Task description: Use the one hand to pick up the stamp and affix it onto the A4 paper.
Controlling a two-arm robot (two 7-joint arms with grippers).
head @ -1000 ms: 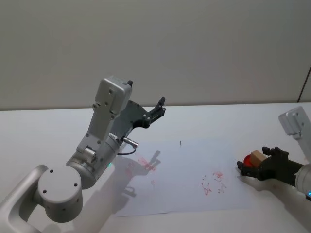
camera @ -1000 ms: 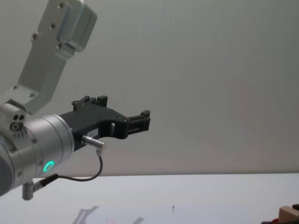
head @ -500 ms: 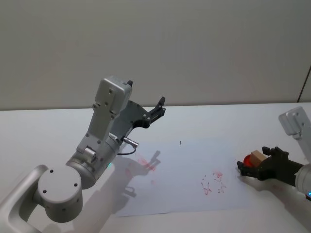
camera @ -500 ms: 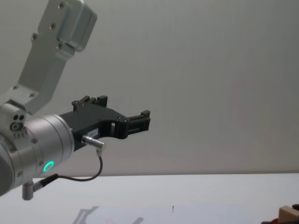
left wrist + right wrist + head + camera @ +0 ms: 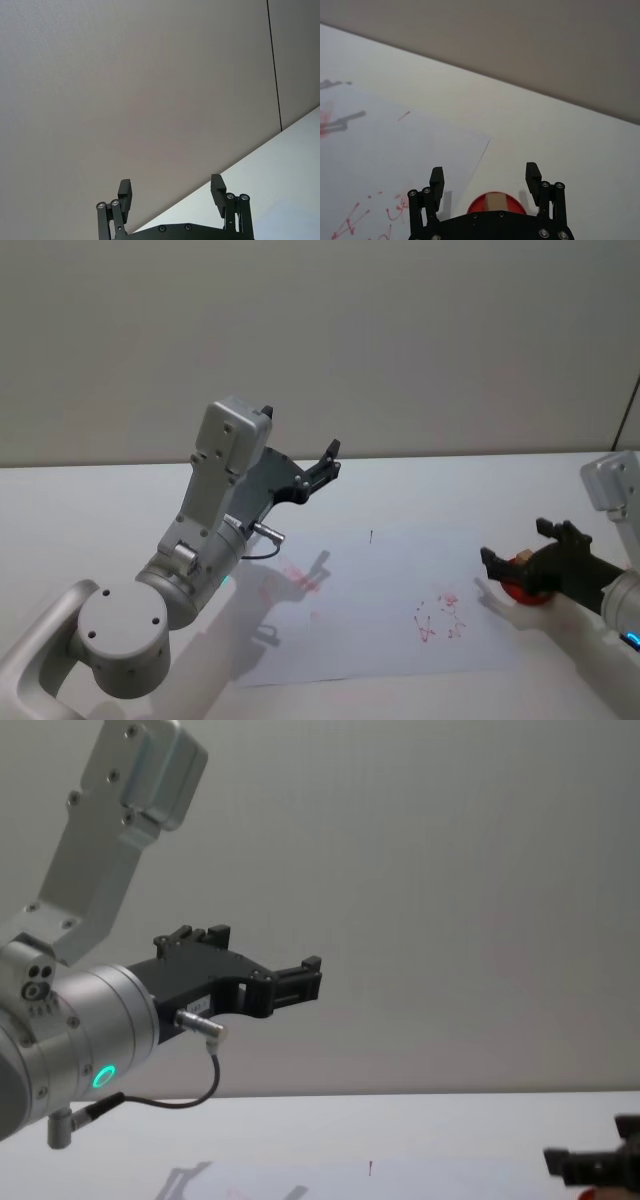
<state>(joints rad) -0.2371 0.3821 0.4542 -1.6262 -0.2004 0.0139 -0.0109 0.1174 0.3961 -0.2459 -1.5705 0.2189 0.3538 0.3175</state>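
The stamp [image 5: 494, 201], a small tan wooden block, stands on a flat red round pad [image 5: 513, 204] just off the right edge of the A4 paper [image 5: 370, 610]. My right gripper [image 5: 518, 550] hovers open over the pad and the stamp, its fingers [image 5: 436, 181] spread and holding nothing. In the right wrist view the stamp shows low between them, close to the gripper's body. The paper [image 5: 395, 145] carries red marks and a tiny dark tick. My left gripper [image 5: 328, 456] is held high over the table's back left, open and empty.
The raised left arm [image 5: 215, 510] stands over the paper's left part and casts a shadow on it. White tabletop [image 5: 450, 485] lies all around the sheet. A plain grey wall rises behind the table.
My right gripper has risen and shifted a little left, from low around the stamp on the red pad to hovering above it. The stamp stays on the pad. The left arm has not moved.
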